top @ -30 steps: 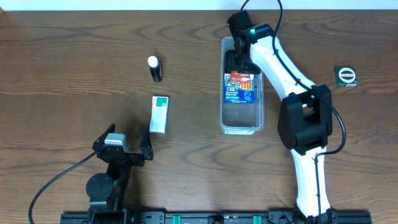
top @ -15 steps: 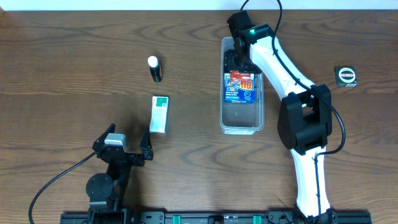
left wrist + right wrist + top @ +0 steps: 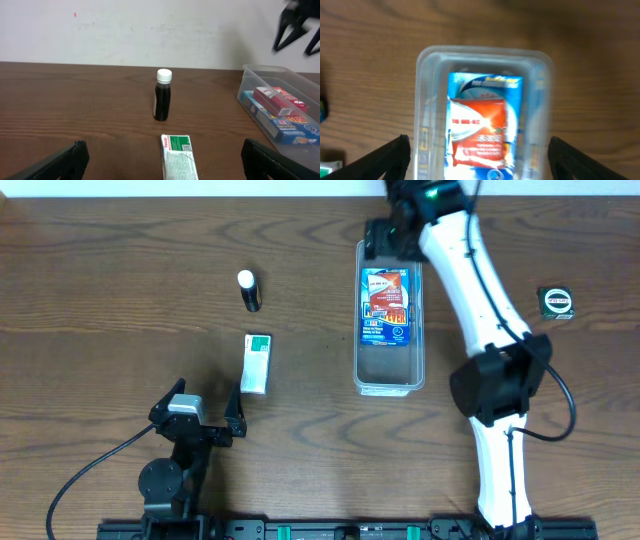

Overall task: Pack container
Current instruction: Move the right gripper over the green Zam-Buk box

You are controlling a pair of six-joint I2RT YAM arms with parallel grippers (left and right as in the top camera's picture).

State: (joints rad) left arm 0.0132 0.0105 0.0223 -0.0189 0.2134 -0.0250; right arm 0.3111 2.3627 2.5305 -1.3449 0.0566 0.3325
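The clear container [image 3: 389,385] lies lengthwise right of centre. A blue packet [image 3: 398,330] lies flat in it with a red packet [image 3: 388,292] on top. My right gripper [image 3: 386,238] hangs open over the container's far end, above the packets and touching nothing. From the right wrist, the container [image 3: 485,54] and red packet [image 3: 479,131] show between the spread jaws of that gripper [image 3: 479,142]. My left gripper [image 3: 200,412] rests open near the front edge, empty. A green-and-white box [image 3: 179,159] lies just ahead of it.
A black bottle with a white cap [image 3: 249,290] stands upright left of the container, beyond the green-and-white box [image 3: 257,363]. A small black square case [image 3: 556,302] lies at the far right. The right arm reaches over the table's right side.
My right gripper has lifted out of the container's far end, moved back and opened wider. The red packet now lies uncovered on the blue one. The left arm has not moved.
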